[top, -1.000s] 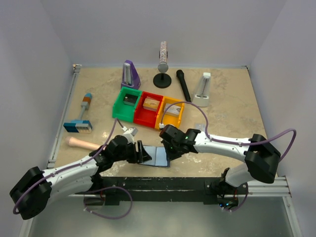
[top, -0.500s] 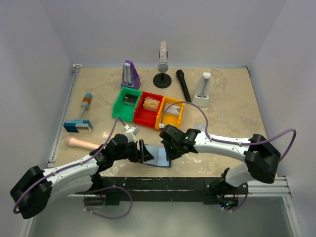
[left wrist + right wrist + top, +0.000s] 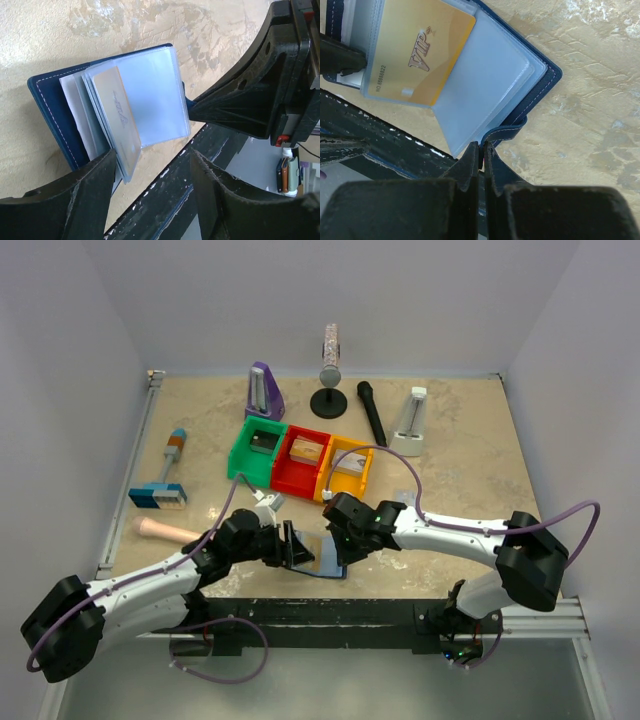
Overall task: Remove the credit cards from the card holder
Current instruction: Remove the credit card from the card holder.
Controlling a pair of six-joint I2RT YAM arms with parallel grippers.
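One VIP card (image 3: 415, 55) in card holder (image 3: 547, 75); legible only from right wrist

In the overhead view, the wallet (image 3: 322, 562) is largely covered by the left gripper (image 3: 292, 550) and the right gripper (image 3: 336, 552), and its cards cannot be made out. What lies in the three coloured bins (image 3: 300, 462) is too small to be identified.

In the left wrist view, the wallet's near corner is hidden behind a finger (image 3: 75, 195), and the gold card (image 3: 117, 120) is seen too obliquely for its print to be read.

In the right wrist view, wallet and gold card are cut off by the top edge. The edge of the wallet's cover is pinched between the right gripper's closed tips.
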